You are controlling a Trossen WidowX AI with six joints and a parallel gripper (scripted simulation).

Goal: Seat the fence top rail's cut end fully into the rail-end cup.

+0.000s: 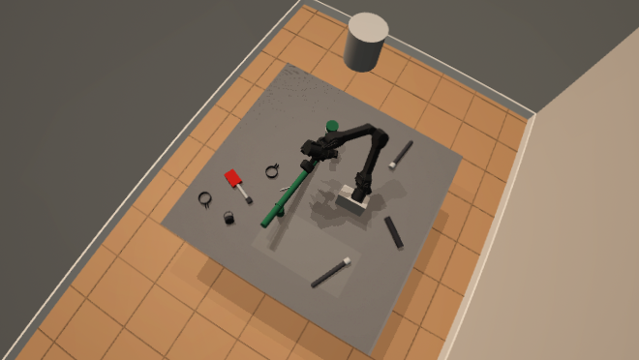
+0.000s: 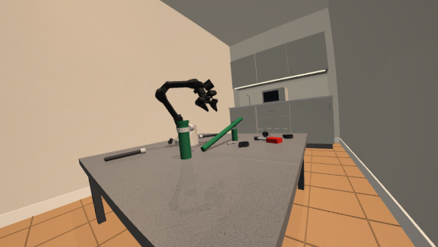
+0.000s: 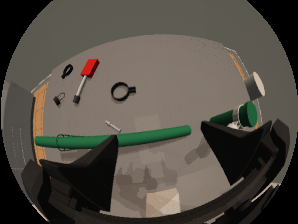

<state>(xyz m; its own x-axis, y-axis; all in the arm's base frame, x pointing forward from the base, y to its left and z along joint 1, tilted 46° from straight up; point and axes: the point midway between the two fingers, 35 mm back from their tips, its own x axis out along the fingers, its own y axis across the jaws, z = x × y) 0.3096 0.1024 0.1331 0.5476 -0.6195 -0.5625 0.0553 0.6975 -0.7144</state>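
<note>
The green top rail [image 1: 289, 193] [image 2: 221, 133] [image 3: 143, 137] runs slanted through the loop cap on the small green post [image 2: 234, 133] [image 1: 282, 210]. Its low end rests on the table, short of the big green post [image 2: 184, 144] [image 1: 331, 126] [image 3: 249, 113]. A pale brace band [image 2: 182, 129] sits high on that post, just under its cap, with the rail-end cup [image 2: 192, 126] on its side. The cup is empty. My gripper [image 1: 312, 157] [image 2: 211, 109] [image 3: 161, 132] is open, fingers pointing down. It hangs above the rail's low end and does not touch it.
A red-handled tool [image 1: 235, 181] [image 2: 274, 140], black band rings [image 1: 272, 170] [image 1: 205, 198] and a small black cup [image 1: 228, 218] lie left of the rail. Dark rods [image 1: 401, 154] [image 1: 393, 232] [image 1: 330, 272] lie around my base [image 1: 353, 201]. A grey cylinder [image 1: 365, 41] stands beyond the table.
</note>
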